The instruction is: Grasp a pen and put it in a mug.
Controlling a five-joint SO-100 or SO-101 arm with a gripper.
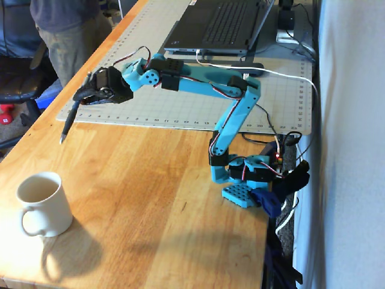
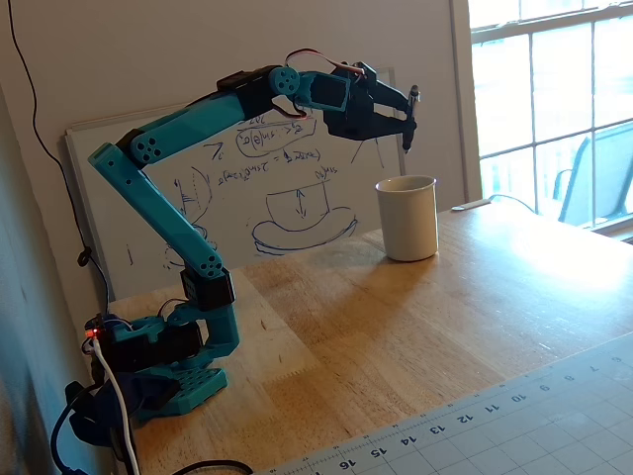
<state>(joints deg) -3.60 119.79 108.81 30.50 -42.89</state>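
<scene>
High above the mug [image 2: 406,217], pincer [image 2: 406,117] gripping pen [image 1: 68,119] near-vertically.

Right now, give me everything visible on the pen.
The pen is slim and dark, with a paler tip at its lower end. It hangs in the air, clamped near its middle in the end effector, pointing steeply down. Nothing else touches it. In one fixed view it sits well short of the mug; in the other it shows as a short dark stick above the mug's rim. Finer detail is too small to tell.
</scene>
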